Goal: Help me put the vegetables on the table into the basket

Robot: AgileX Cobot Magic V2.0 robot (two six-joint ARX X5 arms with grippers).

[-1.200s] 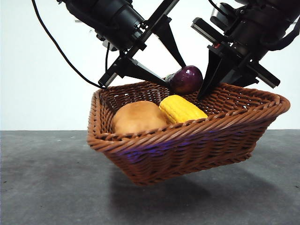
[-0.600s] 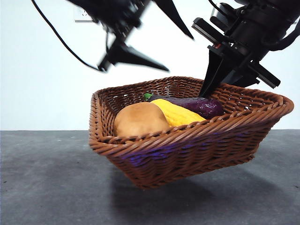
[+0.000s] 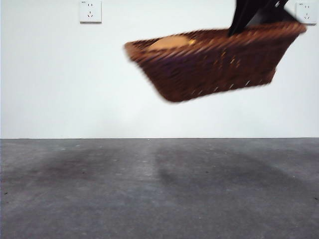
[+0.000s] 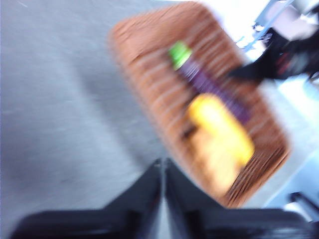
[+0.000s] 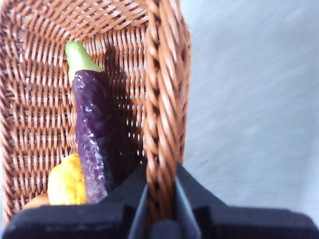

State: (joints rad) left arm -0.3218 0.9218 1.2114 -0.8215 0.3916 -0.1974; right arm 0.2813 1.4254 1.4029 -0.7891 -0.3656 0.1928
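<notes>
Right pincer (image 5: pixel 160 199) clamps woven wicker basket (image 5: pixel 162 99) rim aloft.

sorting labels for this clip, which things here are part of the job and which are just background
Job: basket lifted by the right gripper clamped on its rim; eggplant, corn cob, potato inside; table; left gripper, shut, apart.
Background: wall sockets.
</notes>
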